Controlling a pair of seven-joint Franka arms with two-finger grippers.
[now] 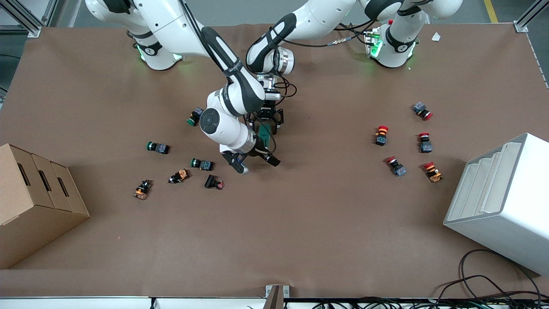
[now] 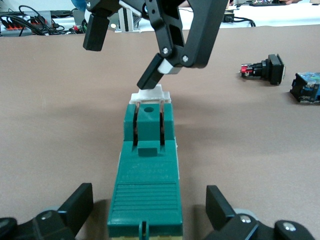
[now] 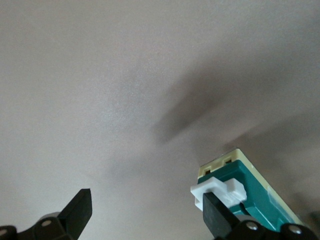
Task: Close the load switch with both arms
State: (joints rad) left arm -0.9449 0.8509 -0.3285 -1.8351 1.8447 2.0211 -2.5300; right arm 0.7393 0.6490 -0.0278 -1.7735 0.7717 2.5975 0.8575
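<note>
Table (image 1: 300,240) first, then: what lies on it, and where is the job?

Brown and broad, with a cardboard box (image 1: 34,201) at the right arm's end and a white rack (image 1: 502,197) at the left arm's end. Green-capped push buttons (image 1: 201,164) lie scattered toward the box, red-capped push buttons (image 1: 424,142) toward the rack. The load switch (image 1: 264,134) lies flat on the table about midway between the two groups, and both arms meet over it.

How do the arms stand?

The left gripper (image 2: 150,200) is low over the switch's green body, its fingers spread wide on either side. I see a gap on each side, so it does not look clamped. The right gripper (image 3: 145,215) is at the switch's other end, the end nearer the front camera. It too is spread wide and holds nothing.

And the handle?

The white handle (image 2: 148,95) sits at that end. One right finger (image 2: 156,70) has its tip against or just above the handle. I cannot tell which.

So how far along?

I'd judge the approach done and the closing itself done too. What seems left is for the arms to withdraw. The handle looks to be down already.
</note>
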